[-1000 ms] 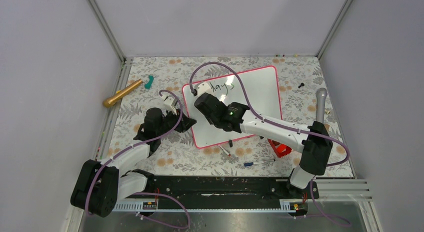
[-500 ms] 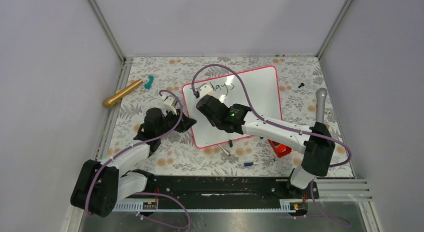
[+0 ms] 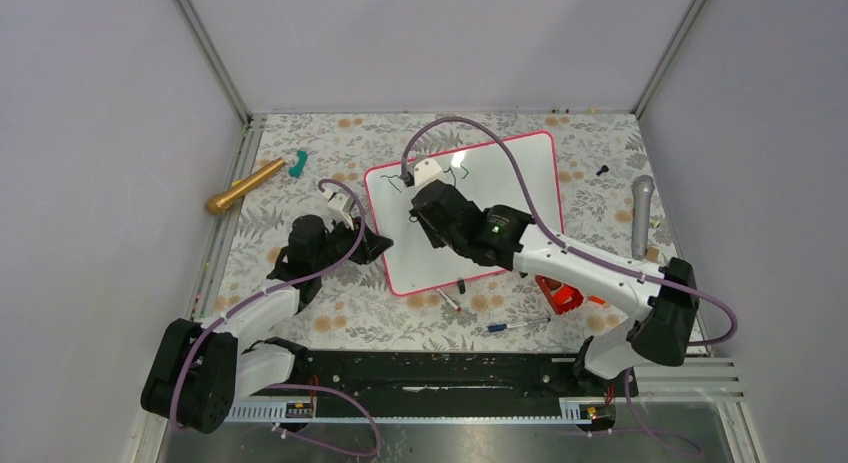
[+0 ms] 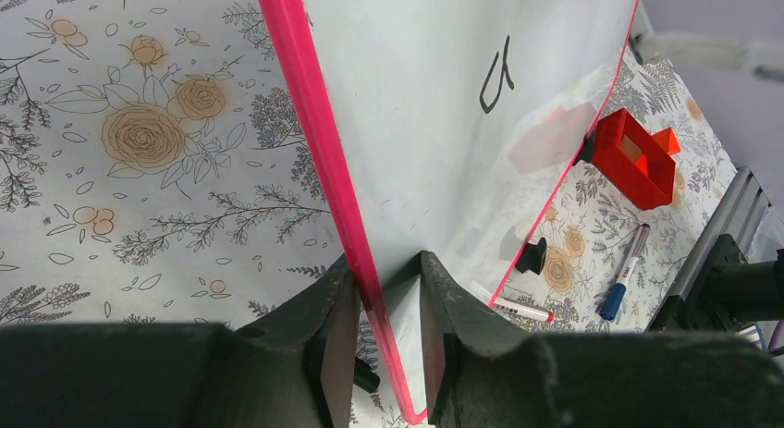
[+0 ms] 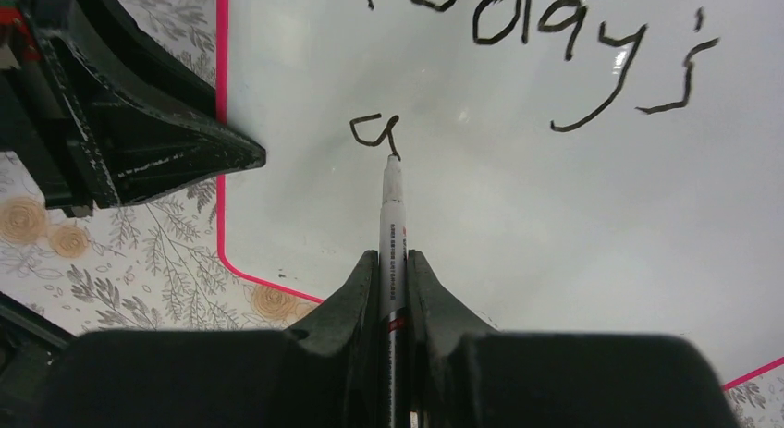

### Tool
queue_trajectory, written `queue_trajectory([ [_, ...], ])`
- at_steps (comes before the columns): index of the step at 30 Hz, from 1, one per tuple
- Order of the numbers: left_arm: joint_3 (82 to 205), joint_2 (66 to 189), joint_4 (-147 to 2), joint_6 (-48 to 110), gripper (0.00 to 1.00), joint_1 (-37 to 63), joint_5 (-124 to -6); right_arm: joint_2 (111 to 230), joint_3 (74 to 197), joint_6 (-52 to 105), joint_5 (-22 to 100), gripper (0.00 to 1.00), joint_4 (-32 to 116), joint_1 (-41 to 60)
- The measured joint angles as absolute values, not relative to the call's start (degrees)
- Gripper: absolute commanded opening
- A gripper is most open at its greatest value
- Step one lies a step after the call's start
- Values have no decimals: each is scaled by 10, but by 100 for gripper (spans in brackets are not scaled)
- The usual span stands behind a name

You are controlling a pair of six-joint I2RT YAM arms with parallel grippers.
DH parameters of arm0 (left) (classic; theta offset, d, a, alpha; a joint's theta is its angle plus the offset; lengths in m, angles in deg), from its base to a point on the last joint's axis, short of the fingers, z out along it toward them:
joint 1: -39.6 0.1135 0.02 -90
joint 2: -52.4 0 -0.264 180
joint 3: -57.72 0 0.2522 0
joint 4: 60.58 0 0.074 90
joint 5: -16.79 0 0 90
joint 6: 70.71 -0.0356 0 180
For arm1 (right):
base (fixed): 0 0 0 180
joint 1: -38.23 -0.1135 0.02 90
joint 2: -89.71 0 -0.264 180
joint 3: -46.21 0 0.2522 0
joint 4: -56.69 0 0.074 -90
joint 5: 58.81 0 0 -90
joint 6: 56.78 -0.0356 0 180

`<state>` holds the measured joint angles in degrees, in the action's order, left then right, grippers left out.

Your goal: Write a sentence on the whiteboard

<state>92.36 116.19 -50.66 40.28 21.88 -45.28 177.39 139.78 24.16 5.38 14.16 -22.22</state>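
The whiteboard (image 3: 520, 178) lies tilted on the flowered table, white with a pink frame. My left gripper (image 4: 379, 282) is shut on its pink left edge (image 4: 319, 123), near the board's lower left corner (image 3: 375, 245). My right gripper (image 5: 392, 262) is shut on a white marker (image 5: 392, 220) over the board's left half (image 3: 432, 205). The marker's tip touches a black "a" (image 5: 374, 132) written below "Today's" (image 5: 555, 40). In the top view the right wrist hides most of the sentence.
A gold cylinder (image 3: 245, 186) and a teal piece (image 3: 298, 162) lie at the back left. A red box (image 3: 558, 295), a blue pen (image 3: 515, 325) and a red-tipped marker (image 3: 449, 301) lie near the board's front edge. A grey microphone (image 3: 641, 213) lies at the right.
My right arm has shifted right and slightly up, and its wrist now covers the written word in the top view. The left arm and the board have not moved.
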Motion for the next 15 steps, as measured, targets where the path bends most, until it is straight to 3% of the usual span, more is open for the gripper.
queue_trajectory([
  [15,924,1162,-507,403,13,219,-453,1760,1388,242,52,0,145,-171],
])
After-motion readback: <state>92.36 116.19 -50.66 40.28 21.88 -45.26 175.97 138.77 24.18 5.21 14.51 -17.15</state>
